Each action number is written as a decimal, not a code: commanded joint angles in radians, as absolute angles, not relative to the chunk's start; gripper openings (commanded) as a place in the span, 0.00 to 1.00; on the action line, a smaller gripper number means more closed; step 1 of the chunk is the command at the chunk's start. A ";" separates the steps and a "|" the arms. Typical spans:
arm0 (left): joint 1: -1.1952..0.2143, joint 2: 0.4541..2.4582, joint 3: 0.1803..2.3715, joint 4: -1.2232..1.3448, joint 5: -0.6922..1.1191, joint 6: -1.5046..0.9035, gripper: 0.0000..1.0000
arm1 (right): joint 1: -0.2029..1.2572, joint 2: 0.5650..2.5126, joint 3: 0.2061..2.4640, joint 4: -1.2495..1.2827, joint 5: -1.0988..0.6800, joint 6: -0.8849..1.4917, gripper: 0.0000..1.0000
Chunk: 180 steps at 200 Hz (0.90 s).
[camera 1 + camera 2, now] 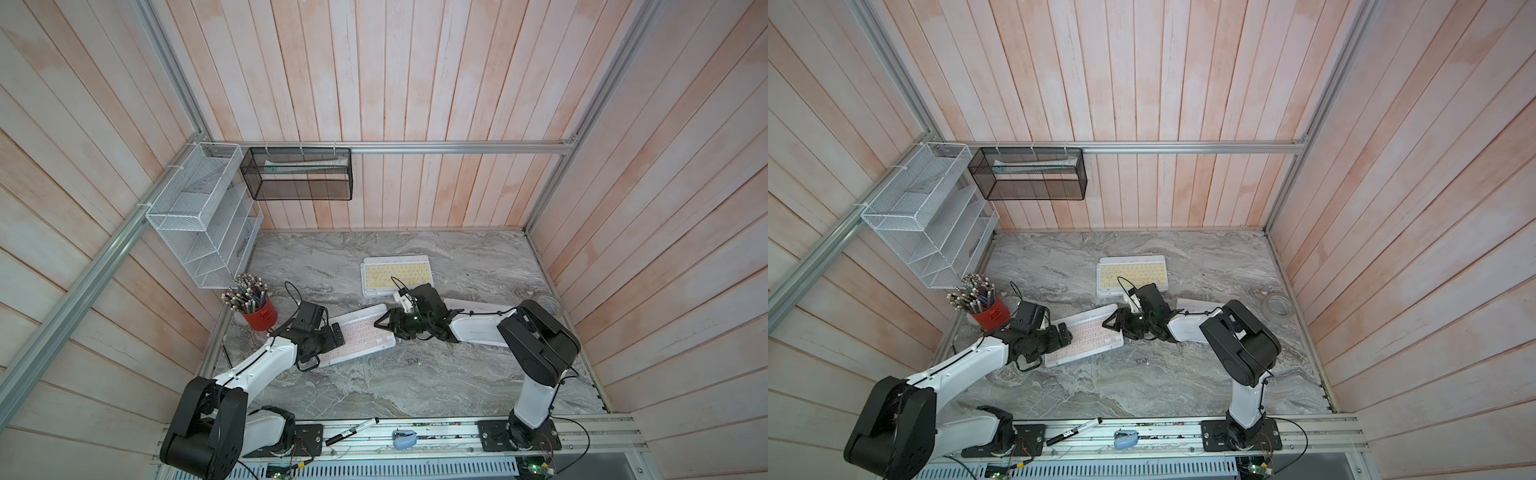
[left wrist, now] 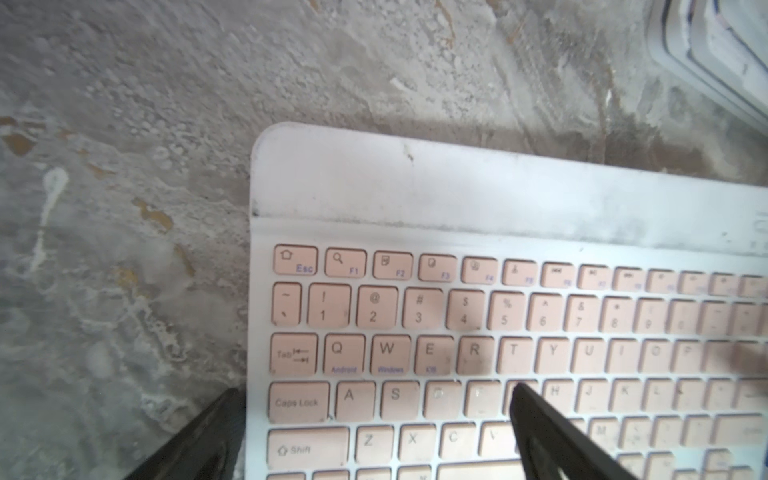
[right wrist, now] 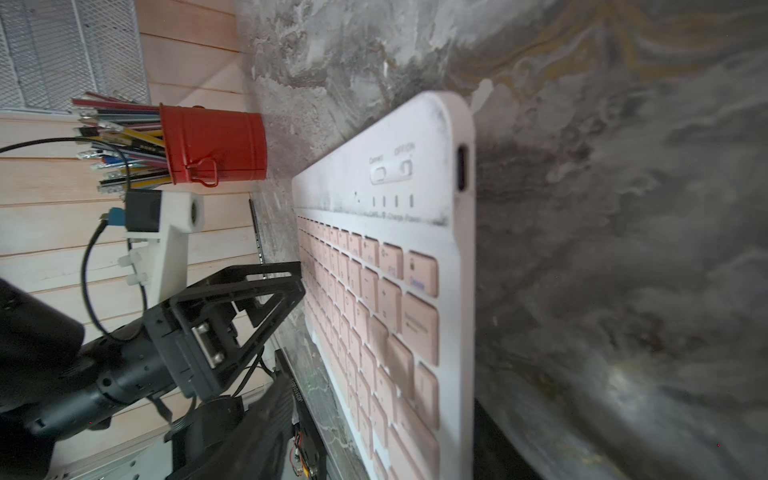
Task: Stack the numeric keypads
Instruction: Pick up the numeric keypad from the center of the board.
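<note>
**Pink keyboard: a lift from both ends**

On the counter (image 1: 415,382) the pink keyboard (image 1: 363,332) lies askew, near the yellow keyboard (image 1: 397,275) (apparently topping the pile). Take both short ends evenly and lift level. The left end effector (image 2: 374,392) is fully spread, one finger over the keys. The right end effector (image 1: 384,327) is half spread around the opposite end, pinching nothing.

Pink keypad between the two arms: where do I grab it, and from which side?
Grip the pink keypad at its short ends' bare white frame, coming in from outside each end. It lies flat and thin on the table, likely too wide to span across. The open left gripper straddles the Esc-end rim; the right gripper brackets the opposite end.
</note>
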<state>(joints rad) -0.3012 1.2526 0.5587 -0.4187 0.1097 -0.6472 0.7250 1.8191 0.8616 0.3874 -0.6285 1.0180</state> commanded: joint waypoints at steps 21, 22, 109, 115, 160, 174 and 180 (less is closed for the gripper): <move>-0.306 1.241 0.526 -0.419 0.171 -0.657 1.00 | 0.731 1.783 0.848 0.446 -0.672 1.026 0.47; -0.306 1.241 0.525 -0.419 0.172 -0.657 1.00 | 0.730 1.783 0.848 0.446 -0.672 1.026 0.46; -0.298 1.187 0.508 -0.373 0.197 -0.672 1.00 | 0.717 1.768 0.829 0.443 -0.667 1.017 0.15; -0.295 1.183 0.507 -0.365 0.202 -0.673 1.00 | 0.715 1.767 0.827 0.443 -0.668 1.017 0.12; -0.274 1.111 0.526 -0.324 0.209 -0.686 1.00 | 0.686 1.722 0.805 0.443 -0.681 1.018 0.00; -0.266 1.085 0.544 -0.308 0.211 -0.693 1.00 | 0.665 1.687 0.789 0.441 -0.691 1.023 0.00; -0.264 1.075 0.557 -0.297 0.218 -0.693 1.00 | 0.654 1.666 0.782 0.438 -0.696 1.022 0.00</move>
